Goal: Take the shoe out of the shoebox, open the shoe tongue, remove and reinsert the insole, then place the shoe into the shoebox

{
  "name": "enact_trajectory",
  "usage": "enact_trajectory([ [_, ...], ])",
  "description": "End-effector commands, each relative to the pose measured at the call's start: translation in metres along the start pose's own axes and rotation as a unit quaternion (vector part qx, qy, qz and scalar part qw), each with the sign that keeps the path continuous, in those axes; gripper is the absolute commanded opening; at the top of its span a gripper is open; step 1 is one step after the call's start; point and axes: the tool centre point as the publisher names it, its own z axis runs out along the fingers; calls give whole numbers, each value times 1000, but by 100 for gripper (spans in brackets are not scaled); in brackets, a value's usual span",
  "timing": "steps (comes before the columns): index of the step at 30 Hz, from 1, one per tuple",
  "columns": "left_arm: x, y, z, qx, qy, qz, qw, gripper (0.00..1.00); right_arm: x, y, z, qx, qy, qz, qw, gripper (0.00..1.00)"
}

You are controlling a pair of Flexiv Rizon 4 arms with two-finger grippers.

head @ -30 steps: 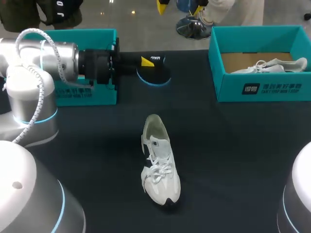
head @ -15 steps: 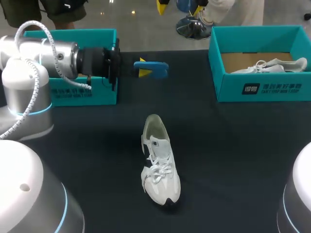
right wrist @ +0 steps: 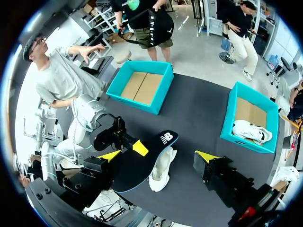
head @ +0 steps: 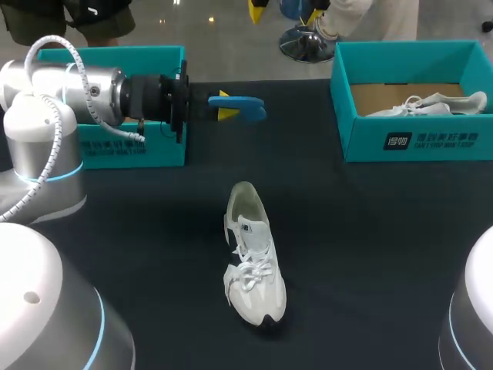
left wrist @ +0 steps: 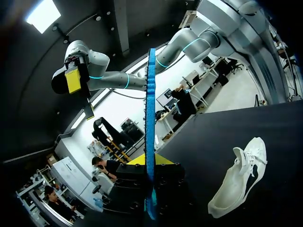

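Clamping the insole [head: 245,107] in the left gripper [head: 224,105], fingers pressing on its two faces, holding it edge-on above the table [head: 370,231] just beside the left shoebox [head: 166,150]. Leaving the shoe [head: 253,258] standing at mid-table, outside both boxes, toe pointing toward the robot. Holding the right gripper [right wrist: 158,156] high over the table, fingers standing wide apart, gripping nothing. Showing a second shoe [head: 431,104] lying inside the right shoebox [head: 408,142].

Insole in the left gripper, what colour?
Black top with a blue edge; the insole shows best in the right wrist view.
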Motion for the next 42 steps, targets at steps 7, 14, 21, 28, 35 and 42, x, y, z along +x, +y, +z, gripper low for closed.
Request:
enact_trajectory([
  [7, 1, 0, 1, 9, -1, -25, 1000, 0, 1, 1, 0, 1, -1, 1, 1000, 100],
  [14, 18, -13, 6, 49, -9, -155, 987, 0, 1, 1, 0, 1, -1, 1, 1000, 100],
  [21, 25, -21, 4, 61, -12, -240, 969, 0, 1, 1, 0, 1, -1, 1, 1000, 100],
  [28, 26, -24, -3, 74, -21, -343, 936, 0, 1, 1, 0, 1, -1, 1, 1000, 100],
  [35, 31, -21, -2, 78, -19, -345, 935, 0, 1, 1, 0, 1, -1, 1, 1000, 100],
  [42, 31, -21, -2, 78, -19, -345, 935, 0, 1, 1, 0, 1, -1, 1, 1000, 100],
])
